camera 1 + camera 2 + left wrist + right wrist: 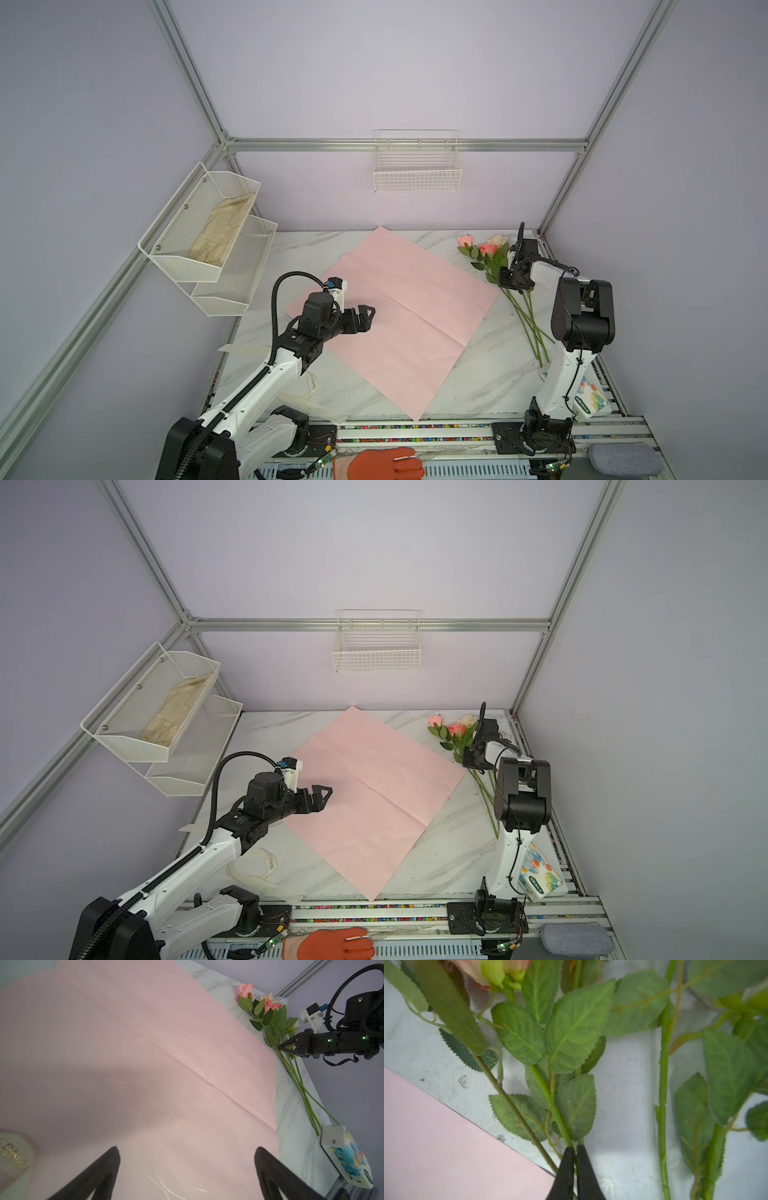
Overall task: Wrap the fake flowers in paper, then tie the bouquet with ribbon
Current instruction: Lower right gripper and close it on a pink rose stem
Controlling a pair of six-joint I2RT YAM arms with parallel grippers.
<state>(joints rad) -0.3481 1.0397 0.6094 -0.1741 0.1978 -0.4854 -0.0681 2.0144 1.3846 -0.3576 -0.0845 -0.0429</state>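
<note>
Lying at the far right of the desk (478,374) beside the pink wrapping paper (399,316), the fake flowers (490,253) have the right pincer (575,1147) shut just above their stems, while the left pincer (365,319) hovers over the paper's left edge, fingers apart.

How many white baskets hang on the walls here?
3. A wire basket on the back wall; on the left wall, an upper mesh basket holding a beige cloth and a lower mesh basket just below it. None looks hidden.
</note>
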